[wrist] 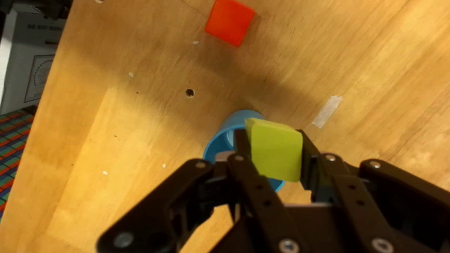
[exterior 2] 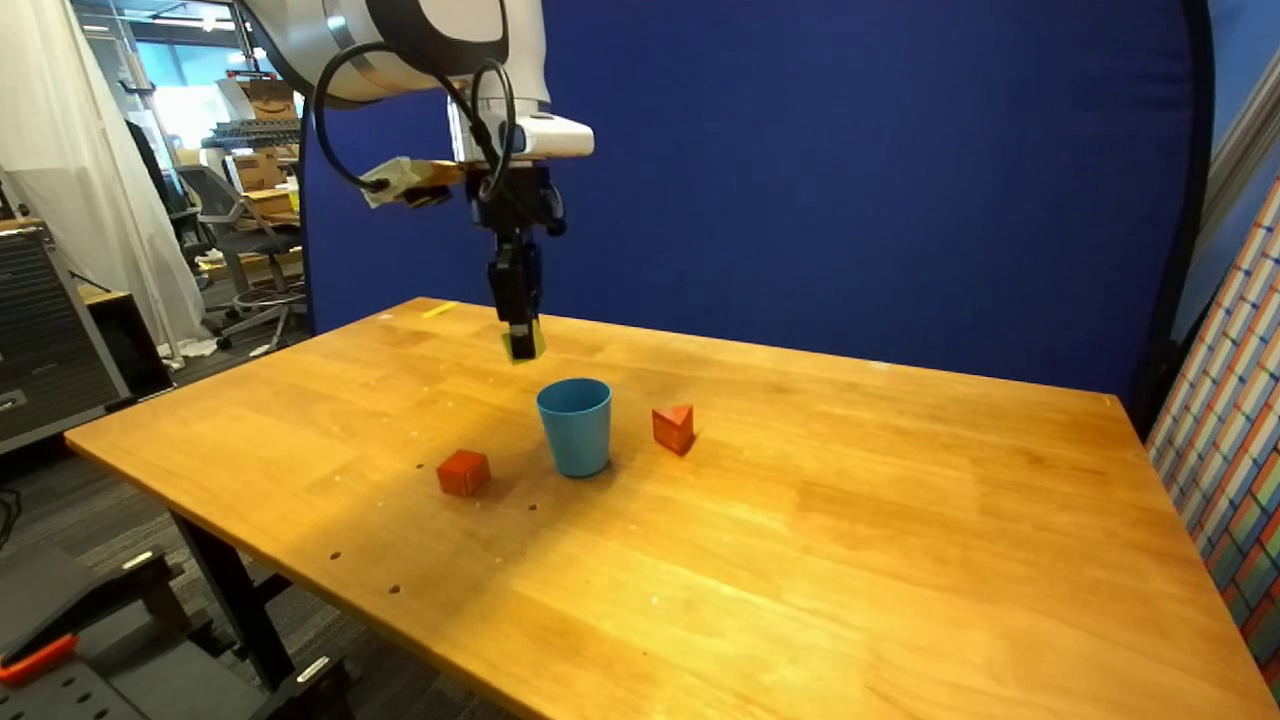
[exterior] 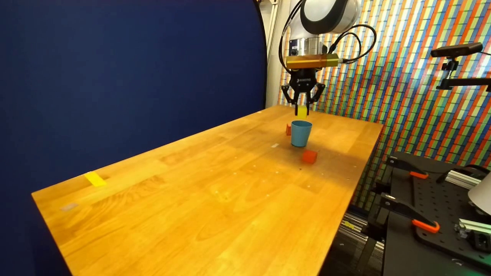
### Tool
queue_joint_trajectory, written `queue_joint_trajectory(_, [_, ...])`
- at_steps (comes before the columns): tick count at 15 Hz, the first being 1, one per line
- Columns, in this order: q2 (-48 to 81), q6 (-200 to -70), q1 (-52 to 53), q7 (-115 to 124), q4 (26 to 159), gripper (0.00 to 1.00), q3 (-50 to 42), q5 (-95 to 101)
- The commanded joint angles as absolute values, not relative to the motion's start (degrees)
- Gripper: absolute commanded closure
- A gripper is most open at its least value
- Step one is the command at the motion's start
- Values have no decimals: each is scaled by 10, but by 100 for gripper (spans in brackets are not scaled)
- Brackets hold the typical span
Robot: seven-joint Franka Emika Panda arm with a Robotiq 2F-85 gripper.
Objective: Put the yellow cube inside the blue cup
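The yellow cube [exterior: 302, 112] is between the fingers of my gripper [exterior: 302, 110], held in the air above table height. The wrist view shows the cube [wrist: 277, 151] with a finger pad against each side. The light-blue cup [exterior: 300, 134] stands upright on the table. In an exterior view the cup [exterior 2: 578, 435] is lower and to the right of the gripper [exterior 2: 522, 340], whose finger partly hides the cube [exterior 2: 539, 338]. In the wrist view the cube and fingers cover part of the cup [wrist: 242, 117] and its opening. The cube is outside the cup.
A red-orange cube [exterior 2: 463, 473] lies near the cup; it also shows in the wrist view [wrist: 229, 23]. An orange triangular block [exterior 2: 673, 428] stands on the cup's other side. The wooden table [exterior: 199, 199] has yellow tape [exterior: 95, 179] near a corner. A blue screen [exterior: 134, 76] stands behind.
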State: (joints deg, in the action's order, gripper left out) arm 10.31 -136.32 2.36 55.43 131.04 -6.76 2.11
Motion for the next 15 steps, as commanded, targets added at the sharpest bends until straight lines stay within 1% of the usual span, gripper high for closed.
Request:
queue_joint_trajectory(1, [105, -1361, 1, 540, 1303, 84, -68, 9])
queue_joint_trajectory(2, [108, -1359, -3, 538, 1301, 84, -68, 8])
queue_joint_trajectory(3, [110, -1363, -8, 533, 1300, 80, -67, 3])
queue_joint_trajectory(4, [113, -1362, -11, 527, 1299, 41, -67, 0])
queue_joint_trajectory(5, [115, -1363, -13, 523, 1297, 41, -66, -2])
queue_joint_trajectory(6, [117, -1362, -15, 515, 1295, 36, -65, -7])
queue_joint_trajectory(7, [120, -1363, -16, 507, 1293, 27, -63, -10])
queue_joint_trajectory(10, [115, -1384, -18, 416, 1296, 5, -45, -40])
queue_joint_trajectory(11, [115, -1367, -7, 479, 1303, 21, -62, -13])
queue_joint_trajectory(13, [115, -1373, -6, 444, 1301, 7, -55, -28])
queue_joint_trajectory(14, [115, -1374, -6, 439, 1301, 4, -54, -28])
queue_joint_trajectory(15, [115, -1375, -6, 436, 1301, 4, -54, -29])
